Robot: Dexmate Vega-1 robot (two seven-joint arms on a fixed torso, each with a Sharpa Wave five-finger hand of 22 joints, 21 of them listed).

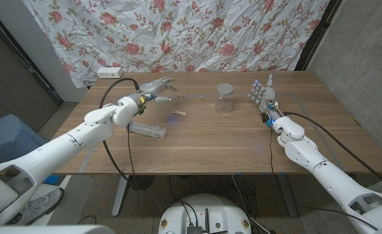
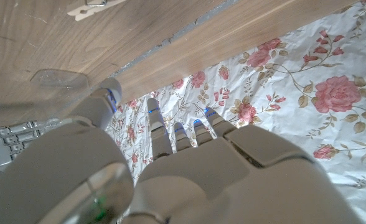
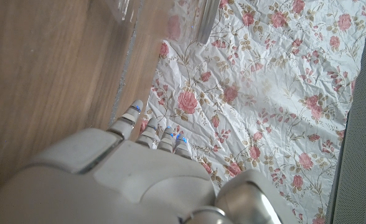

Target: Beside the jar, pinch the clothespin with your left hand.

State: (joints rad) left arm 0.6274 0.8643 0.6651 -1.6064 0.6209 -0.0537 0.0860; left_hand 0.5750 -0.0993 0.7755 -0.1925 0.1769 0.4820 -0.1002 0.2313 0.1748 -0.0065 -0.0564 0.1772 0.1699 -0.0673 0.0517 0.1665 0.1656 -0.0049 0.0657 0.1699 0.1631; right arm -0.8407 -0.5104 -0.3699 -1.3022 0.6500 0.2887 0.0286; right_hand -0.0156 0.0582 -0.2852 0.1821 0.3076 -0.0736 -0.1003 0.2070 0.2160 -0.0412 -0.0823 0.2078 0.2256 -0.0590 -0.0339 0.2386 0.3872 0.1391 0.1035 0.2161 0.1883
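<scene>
- My left robot hand (image 1: 153,87) hung over the far left part of the desk (image 1: 210,143), with its fingers spread and reaching toward the flowered cloth (image 1: 197,32).
- It held nothing that I could see.
- The clothespin (image 1: 177,116) was a small pale thing lying flat on the desk.
- It lay between my left robot hand and the jar (image 1: 225,97), a bit nearer to me than both of them.
- It was near the jar but not touching it.
- In my left wrist view, the clothespin (image 2: 96,7) lay on the wood, well apart from my fingers (image 2: 161,127).
- So the pinch was not done yet. I think the job had only just begun.
- I think my left robot hand had to come back toward me and a little to the right, go down to the clothespin, and squeeze it between thumb and finger.
- The clothespin was thin and lay flat, so I think it could slide away if I pushed on it.
- A clear plastic thing (image 1: 147,129) lay on the desk near my left arm. It was a syringe.
- My right robot hand (image 1: 264,93) was on the right side of the jar, fingers apart and pointing forward, holding nothing.
- A white power strip (image 1: 108,71) sat at the far left corner of the desk.
</scene>
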